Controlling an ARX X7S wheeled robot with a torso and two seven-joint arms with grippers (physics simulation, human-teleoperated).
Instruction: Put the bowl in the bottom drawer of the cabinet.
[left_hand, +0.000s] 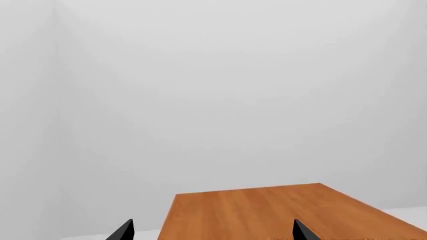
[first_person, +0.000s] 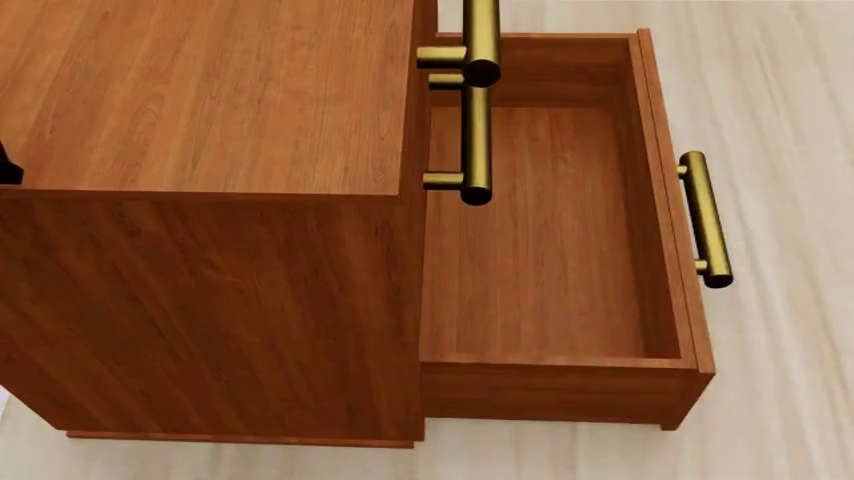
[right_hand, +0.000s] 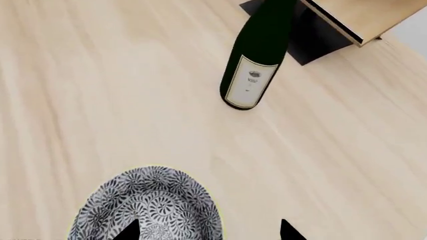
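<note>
A pale wooden floor (first_person: 787, 100) lay under everything I could see, with blank grey walls behind in the left wrist camera. The bowl (right_hand: 148, 207), black-and-white all over, sat on a light wooden surface (right_hand: 100, 75) in my right wrist camera, directly under the right gripper (right_hand: 208, 231); one dark fingertip overlapped the bowl's patterned side and the other stood clear beside it, over bare wood. Only the two tips showed, set apart, and I could not tell whether they were gripping the bowl or merely over it. Farther off on that surface stood a dark green wine bottle (right_hand: 257, 60) with a cream label, and beyond it a pale wooden rack (right_hand: 360, 17) on a black base.

From the head camera, the bottom drawer (first_person: 547, 230) was pulled well out of the cabinet (first_person: 200, 200), its brass handle (first_person: 705, 218) on the front face. The bowl was not in it. Two more brass handles (first_person: 475, 100) jutted from the upper drawer fronts.

The left gripper (left_hand: 212, 232) showed two black tips spread wide, holding nothing, above the cabinet's top.
</note>
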